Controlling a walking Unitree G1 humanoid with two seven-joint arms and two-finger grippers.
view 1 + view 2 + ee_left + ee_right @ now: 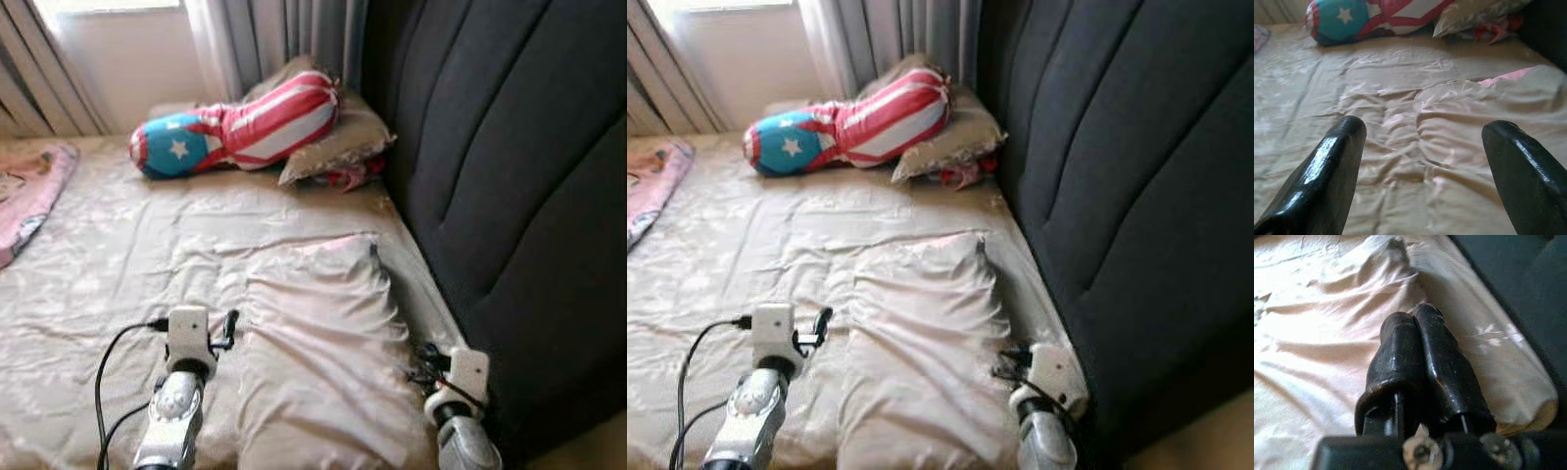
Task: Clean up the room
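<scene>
Left pincer (1420, 161) spread over bed sheet; right pincer (1418, 340) closed.

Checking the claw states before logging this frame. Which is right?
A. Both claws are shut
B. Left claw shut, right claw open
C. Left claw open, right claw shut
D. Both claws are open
C: the left claw has its two black fingers spread wide over the bed sheet, while the right claw has its fingers pressed together over the pillow, holding nothing.

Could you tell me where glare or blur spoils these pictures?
Right wrist view: the satin beige sheet washes out to white left of the shut black right gripper. Left wrist view: the open left gripper fingers catch glare. Head views: window overexposed.
</scene>
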